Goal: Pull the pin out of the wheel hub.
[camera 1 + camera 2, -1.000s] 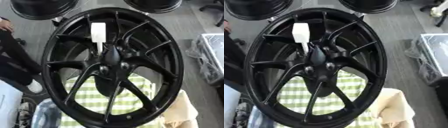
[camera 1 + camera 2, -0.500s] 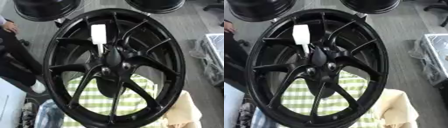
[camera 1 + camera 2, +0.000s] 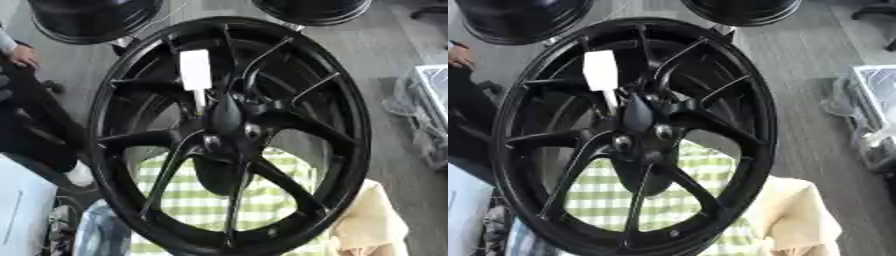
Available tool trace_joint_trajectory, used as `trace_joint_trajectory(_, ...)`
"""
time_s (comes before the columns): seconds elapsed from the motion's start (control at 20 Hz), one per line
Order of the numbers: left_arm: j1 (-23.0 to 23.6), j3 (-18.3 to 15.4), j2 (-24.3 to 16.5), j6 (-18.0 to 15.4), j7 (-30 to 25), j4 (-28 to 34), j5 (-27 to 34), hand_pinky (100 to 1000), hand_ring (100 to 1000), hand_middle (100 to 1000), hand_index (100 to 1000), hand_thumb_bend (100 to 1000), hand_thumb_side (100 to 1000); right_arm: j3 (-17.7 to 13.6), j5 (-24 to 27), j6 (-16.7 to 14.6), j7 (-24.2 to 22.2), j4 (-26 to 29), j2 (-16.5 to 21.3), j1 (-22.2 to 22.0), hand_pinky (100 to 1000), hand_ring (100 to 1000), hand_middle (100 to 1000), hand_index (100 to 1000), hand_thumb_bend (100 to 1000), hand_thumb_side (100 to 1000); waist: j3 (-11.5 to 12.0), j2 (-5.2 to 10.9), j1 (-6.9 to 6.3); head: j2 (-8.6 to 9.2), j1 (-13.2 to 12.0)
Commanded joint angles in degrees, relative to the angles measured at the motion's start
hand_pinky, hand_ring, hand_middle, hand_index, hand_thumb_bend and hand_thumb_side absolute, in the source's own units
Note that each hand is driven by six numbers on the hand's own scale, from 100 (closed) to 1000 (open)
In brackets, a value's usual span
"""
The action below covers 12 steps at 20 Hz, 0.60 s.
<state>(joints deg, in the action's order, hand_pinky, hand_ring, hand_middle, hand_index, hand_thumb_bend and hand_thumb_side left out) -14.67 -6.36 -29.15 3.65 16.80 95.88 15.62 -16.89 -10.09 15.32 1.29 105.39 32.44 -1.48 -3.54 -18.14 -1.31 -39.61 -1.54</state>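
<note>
Only the tip of a robot hand in sight at the right edge, so finger state impossible to tell. Black wheel hub (image 3: 229, 135) filling the middle, tilted. White pin (image 3: 196, 75) seated in the hub's upper left, stem reaching toward the centre. Green-checked cloth (image 3: 206, 202) showing through the lower spokes, cream cloth (image 3: 798, 215) at lower right.

Two dark rims (image 3: 92, 20) at top were cut off by the frame edge. Green-checked cloth (image 3: 262, 210) lay mostly hidden behind hub (image 3: 229, 135) spokes. Pin (image 3: 196, 76) lower end blurred into hub centre; seating couldn't be told.
</note>
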Motion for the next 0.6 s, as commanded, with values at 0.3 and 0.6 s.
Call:
trace_joint_trajectory(0.3,-0.74,-0.29,-0.98,0.03,-0.33,1.05,0.24,760,768,704,732,100,853,-0.44,4.84,1.34,4.05,2.14,1.8,2.21,865,869,810,955,100,419,-0.04,0.97,0.01,0.43,-0.55)
trace_joint_trajectory(0.6,-1.73,0.12,-0.41,-0.02,-0.75,1.4,0.08,760,769,704,732,100,844,1.71,19.07,-2.81,15.66,5.63,2.08,5.64,843,810,743,874,100,723,-0.19,1.14,-0.36,0.13,-0.43)
